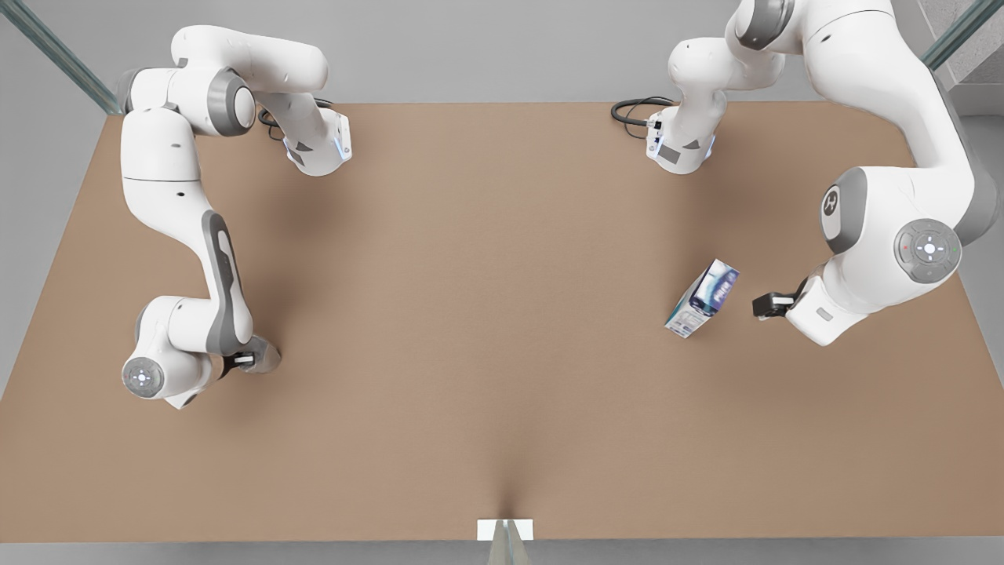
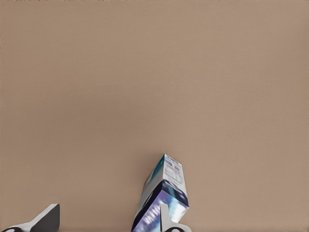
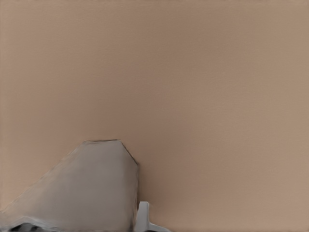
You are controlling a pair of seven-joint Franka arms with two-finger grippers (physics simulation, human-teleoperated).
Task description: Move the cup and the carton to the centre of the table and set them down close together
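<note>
Two glossy white arms (image 1: 169, 180) are showing grey joint bands, round button caps are glowing, black cables (image 1: 631, 110) are curling at both bases on the table (image 1: 471, 353), fingers dark.

Carton (image 1: 702, 299) tilted on the table (image 1: 486, 329) toward the front view's right, cup (image 3: 87, 186) far left

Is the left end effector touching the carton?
Apart. The front view shows bare table between the carton and the open left end effector.

We can read no words or numbers anywhere; the carton (image 1: 703, 299) carries blue and teal printing with a dark label, its lettering too blurred to read.
</note>
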